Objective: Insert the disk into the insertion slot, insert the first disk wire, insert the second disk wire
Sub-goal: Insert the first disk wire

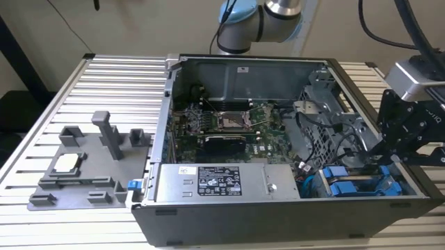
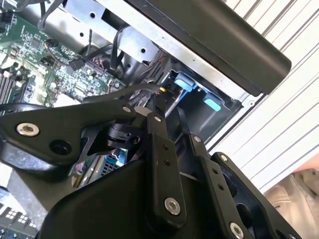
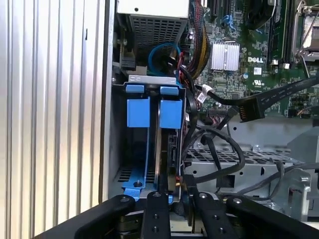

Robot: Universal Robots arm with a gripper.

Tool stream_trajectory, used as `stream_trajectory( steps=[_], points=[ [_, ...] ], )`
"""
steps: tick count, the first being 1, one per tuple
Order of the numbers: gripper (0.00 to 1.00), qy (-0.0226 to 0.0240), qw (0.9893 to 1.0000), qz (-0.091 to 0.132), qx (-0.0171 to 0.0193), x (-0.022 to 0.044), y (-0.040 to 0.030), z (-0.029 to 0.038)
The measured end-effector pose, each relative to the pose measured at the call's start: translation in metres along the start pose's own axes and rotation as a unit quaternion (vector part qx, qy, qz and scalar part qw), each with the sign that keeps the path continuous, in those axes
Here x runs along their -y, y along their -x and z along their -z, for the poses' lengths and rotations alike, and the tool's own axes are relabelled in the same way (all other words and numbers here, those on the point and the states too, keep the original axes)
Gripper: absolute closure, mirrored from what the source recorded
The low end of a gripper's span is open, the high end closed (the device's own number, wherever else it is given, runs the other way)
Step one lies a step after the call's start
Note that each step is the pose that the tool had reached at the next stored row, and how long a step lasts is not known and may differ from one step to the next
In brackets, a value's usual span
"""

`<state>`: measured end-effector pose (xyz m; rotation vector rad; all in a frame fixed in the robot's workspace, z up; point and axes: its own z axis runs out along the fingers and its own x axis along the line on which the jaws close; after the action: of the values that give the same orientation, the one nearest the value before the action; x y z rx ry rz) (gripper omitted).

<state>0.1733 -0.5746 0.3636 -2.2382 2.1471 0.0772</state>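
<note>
Disk (image 3: 167, 154) seated in insertion slot (image 3: 117, 149); judged rigid, fairly heavy, shock-sensitive, best gripped by blue carrier (image 3: 171, 113) edges; gripper (image 3: 177, 200) close by, partly open.

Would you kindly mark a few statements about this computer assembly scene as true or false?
1. The computer case is open, showing the green motherboard. True.
2. A grey fixture lies on the table outside the case. True.
3. The gripper hangs over that fixture. False: it reaches into the case beside the blue carriers.
4. The power supply lies outside the case. False: it sits inside, along the wall nearest the exterior view.
5. The blue carriers stand in the case's drive bay. True.
</note>
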Motion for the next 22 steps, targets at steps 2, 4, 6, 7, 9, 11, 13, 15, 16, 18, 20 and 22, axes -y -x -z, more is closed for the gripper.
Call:
stream_trajectory(
  steps=[2, 4, 6, 7, 9, 11, 13, 15, 16, 18, 20, 22],
  points=[
    [0.73, 0.0000, 1.0000, 0.000, -0.0008, -0.0001, 0.0005, 0.0045],
    [0.73, 0.0001, 1.0000, 0.000, -0.0016, -0.0001, 0.0010, 0.0093],
    [0.73, 0.0001, 1.0000, 0.000, -0.0026, -0.0001, 0.0014, 0.0141],
    [0.73, 0.0001, 1.0000, 0.000, -0.0032, -0.0001, 0.0017, 0.0164],
    [0.73, 0.0002, 1.0000, 0.000, -0.0046, -0.0002, 0.0021, 0.0208],
    [0.73, 0.0003, 1.0000, 0.000, -0.0061, -0.0002, 0.0026, 0.0253],
    [0.73, 0.0003, 1.0000, 0.000, -0.0077, -0.0002, 0.0031, 0.0297],
    [0.73, 0.0004, 1.0000, 0.000, -0.0096, -0.0002, 0.0035, 0.0343],
    [0.73, 0.0005, 0.9999, 0.000, -0.0106, -0.0002, 0.0037, 0.0364],
    [0.73, 0.0006, 0.9999, 0.000, -0.0118, -0.0002, 0.0040, 0.0402],
    [0.73, 0.0006, 0.9999, 0.000, -0.0117, -0.0002, 0.0040, 0.0413],
    [0.73, 0.0006, 0.9999, 0.000, -0.0117, -0.0002, 0.0041, 0.0413]
  ],
)
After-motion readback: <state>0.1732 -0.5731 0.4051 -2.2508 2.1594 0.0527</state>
